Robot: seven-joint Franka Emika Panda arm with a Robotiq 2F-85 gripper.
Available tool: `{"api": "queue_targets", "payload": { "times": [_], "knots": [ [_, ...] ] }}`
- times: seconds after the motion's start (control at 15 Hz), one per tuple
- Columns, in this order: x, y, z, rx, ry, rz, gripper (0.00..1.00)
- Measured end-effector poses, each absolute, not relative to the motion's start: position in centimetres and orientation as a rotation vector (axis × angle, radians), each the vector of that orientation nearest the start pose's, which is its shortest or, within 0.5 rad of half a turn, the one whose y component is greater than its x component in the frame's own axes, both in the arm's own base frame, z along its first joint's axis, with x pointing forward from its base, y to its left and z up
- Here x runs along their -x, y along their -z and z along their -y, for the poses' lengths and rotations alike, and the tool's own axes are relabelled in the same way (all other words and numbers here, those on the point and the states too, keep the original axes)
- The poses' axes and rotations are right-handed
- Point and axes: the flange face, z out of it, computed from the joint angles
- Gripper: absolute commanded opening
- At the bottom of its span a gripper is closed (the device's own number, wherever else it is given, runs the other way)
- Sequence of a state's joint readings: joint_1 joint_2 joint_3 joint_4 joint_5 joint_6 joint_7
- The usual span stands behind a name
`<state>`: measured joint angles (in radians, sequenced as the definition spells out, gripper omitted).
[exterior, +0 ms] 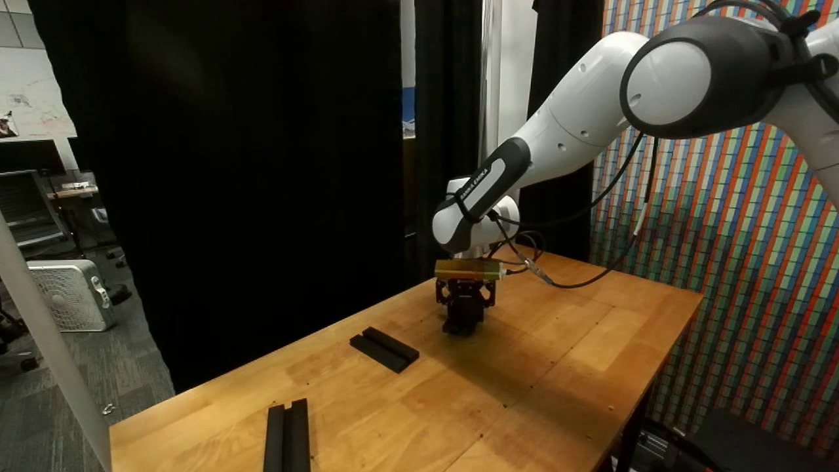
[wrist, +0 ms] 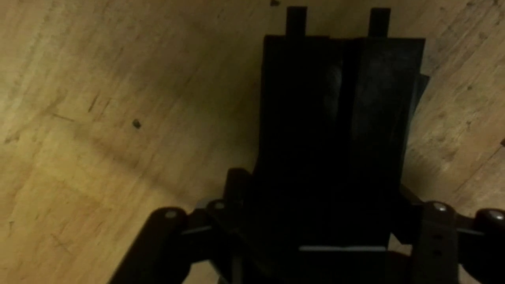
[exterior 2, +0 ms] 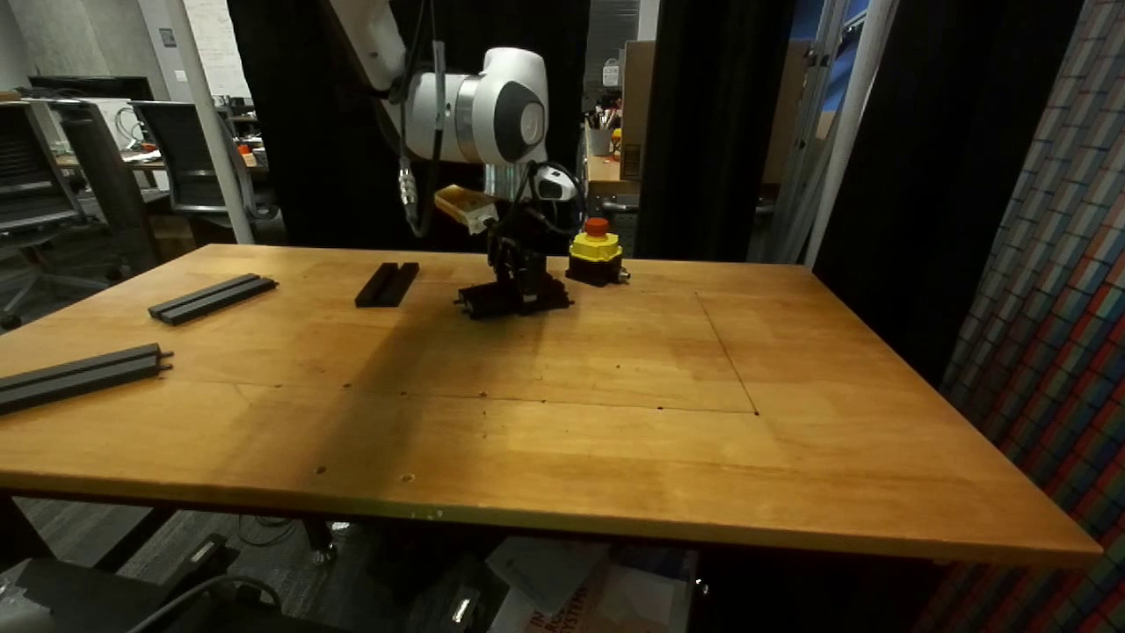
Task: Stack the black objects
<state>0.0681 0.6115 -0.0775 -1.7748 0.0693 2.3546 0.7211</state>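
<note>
Where the counter (exterior 2: pixel 668 466) runs furthest left: the leftmost black bar (exterior 2: pixel 83 383), grooved and with pegs at one end, lies flat, cut off by the frame in an exterior view; unstacked.
Second black bar (exterior 2: pixel 218 301): flat and angled, apart from its neighbours, unstacked.
Third black bar (exterior 2: pixel 388 287): flat, the loose one nearest the end effector (wrist: pixel 323 191), not touching it.
End effector: down by the counter, its fingers (wrist: pixel 238 182) spread about the width of one bar, one along each side; whether they squeeze or merely straddle it, I cannot tell.
Fourth black bar (wrist: pixel 315 110): between those fingers in the wrist view, two pegs showing; a dark corner (wrist: pixel 423 85) pokes past one edge, perhaps another piece beneath, too dim to confirm.
Yellow-and-red button box (exterior 2: pixel 597 248): just beside the end effector, so a swing that way probably wants care.
Stack: judging by the low pose, the step is either taking hold of the fourth bar or seating it as the stack's start.
Next move: if it is seated, release, rise straight up and reach for the third bar; if not, close firmly and lift level.
</note>
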Motion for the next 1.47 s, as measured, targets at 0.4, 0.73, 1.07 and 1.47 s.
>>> {"api": "queue_targets", "payload": {
  "times": [0.4, 0.73, 1.07, 1.47],
  "knots": [
    [-66.0, -21.5, 1.4, 2.885, -0.064, -1.224, 0.47],
    [-65.9, -21.5, 2.2, 2.855, -0.079, -1.243, 0.47],
    [-65.6, -21.5, 2.1, 2.935, -0.107, -1.045, 0.47],
    [-65.4, -21.9, -1.9, 3.045, -0.133, -0.695, 0.47]
  ]
}}
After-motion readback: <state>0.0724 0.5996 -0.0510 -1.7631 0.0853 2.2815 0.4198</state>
